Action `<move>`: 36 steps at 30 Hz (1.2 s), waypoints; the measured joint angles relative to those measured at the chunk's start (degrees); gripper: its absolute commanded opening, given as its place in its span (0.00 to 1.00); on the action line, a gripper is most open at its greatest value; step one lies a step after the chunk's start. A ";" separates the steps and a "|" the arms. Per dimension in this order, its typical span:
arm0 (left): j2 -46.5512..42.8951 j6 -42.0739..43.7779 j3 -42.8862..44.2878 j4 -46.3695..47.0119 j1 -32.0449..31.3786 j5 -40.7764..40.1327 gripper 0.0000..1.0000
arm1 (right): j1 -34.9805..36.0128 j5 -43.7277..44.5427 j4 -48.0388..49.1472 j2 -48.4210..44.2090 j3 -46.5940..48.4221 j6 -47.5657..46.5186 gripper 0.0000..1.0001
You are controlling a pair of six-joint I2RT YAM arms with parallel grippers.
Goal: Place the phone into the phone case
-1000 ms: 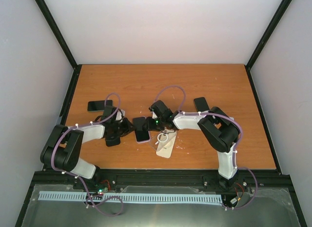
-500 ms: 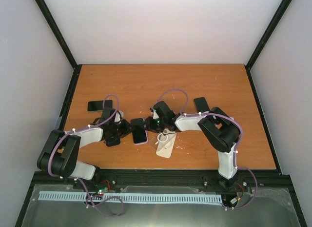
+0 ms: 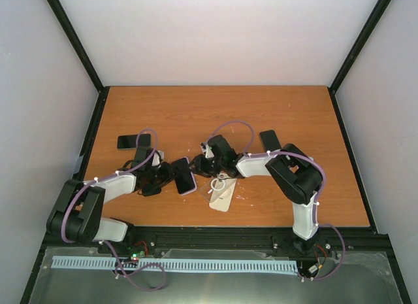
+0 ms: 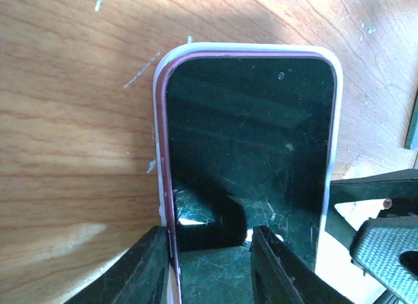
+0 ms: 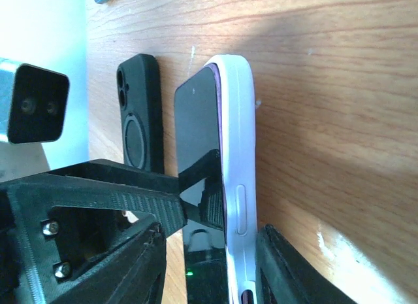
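Note:
A dark-screened phone (image 3: 185,178) with a pink rim sits inside a white case and lies tilted on the wooden table between my two grippers. In the left wrist view the phone (image 4: 251,140) faces the camera, and the case rim (image 4: 248,47) wraps its top. My left gripper (image 3: 171,176) (image 4: 210,265) has its jaws apart, one finger at the phone's left edge and the other over the screen. In the right wrist view the case side (image 5: 236,153) shows edge-on. My right gripper (image 3: 200,168) (image 5: 209,265) straddles it, one finger against the case back, with a gap on the screen side.
A cream case with a ring (image 3: 222,194) lies just right of the phone. A black case (image 5: 138,131) lies beyond it under the left arm. A black phone (image 3: 134,141) lies at the back left, and another dark one (image 3: 270,140) lies behind the right arm.
The cased phone has shifted a little left and to the front and turned. Both grippers have moved only slightly, and the left arm has stretched out lower.

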 measured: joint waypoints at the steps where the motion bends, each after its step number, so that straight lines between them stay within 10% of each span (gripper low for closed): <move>1: 0.00 0.00 -0.02 0.00 0.00 0.00 0.37 | -0.04 -0.37 0.48 0.00 -0.07 0.22 0.38; 15: -1.01 0.11 -0.02 -1.75 0.02 -0.17 0.38 | -0.22 -3.74 3.10 0.24 0.07 0.04 0.38; 36: -2.84 0.00 -0.72 -2.12 -0.48 2.10 0.50 | 0.68 -5.01 1.95 0.26 -1.44 -2.40 0.11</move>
